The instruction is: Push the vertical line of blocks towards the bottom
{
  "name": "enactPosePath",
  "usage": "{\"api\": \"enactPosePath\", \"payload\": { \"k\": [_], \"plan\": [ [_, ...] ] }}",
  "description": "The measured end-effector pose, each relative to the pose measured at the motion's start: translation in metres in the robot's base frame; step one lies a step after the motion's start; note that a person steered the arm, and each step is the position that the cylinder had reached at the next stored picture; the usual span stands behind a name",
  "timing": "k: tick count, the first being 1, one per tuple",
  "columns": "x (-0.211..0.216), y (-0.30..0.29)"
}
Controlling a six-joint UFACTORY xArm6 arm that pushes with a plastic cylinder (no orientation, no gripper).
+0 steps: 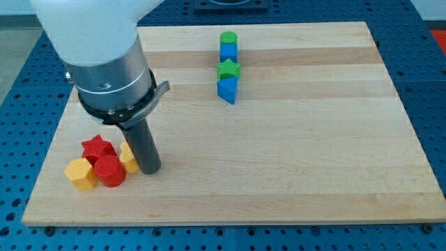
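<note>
Camera view: my tip [150, 168], a bare rod with no fingers to spread or close, touches the yellow block [128, 159] at 7 o'clock; the line, green cylinder [228, 38], blue cube [228, 52], green star [228, 69], blue triangle [226, 90], stands at 12 o'clock; an off-centre push would probably scatter it.

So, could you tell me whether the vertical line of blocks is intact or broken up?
Intact: green cylinder, blue cube, green star and blue triangle stand stacked top to bottom, touching. My tip is far off, beside the red and yellow blocks.
</note>
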State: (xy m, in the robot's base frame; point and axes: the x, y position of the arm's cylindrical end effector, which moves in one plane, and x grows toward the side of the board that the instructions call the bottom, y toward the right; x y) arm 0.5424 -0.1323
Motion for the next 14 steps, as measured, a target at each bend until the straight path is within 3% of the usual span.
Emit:
{"api": "enactPosePath", "payload": {
  "k": [2,5,6,10,13,14],
  "plan": [
    [0.0,-0.013],
    [-0.003,0.08],
    [-0.024,0.107],
    [-0.118,0.205],
    [-0.313,0.209],
    [-0.321,0.171]
  ]
}}
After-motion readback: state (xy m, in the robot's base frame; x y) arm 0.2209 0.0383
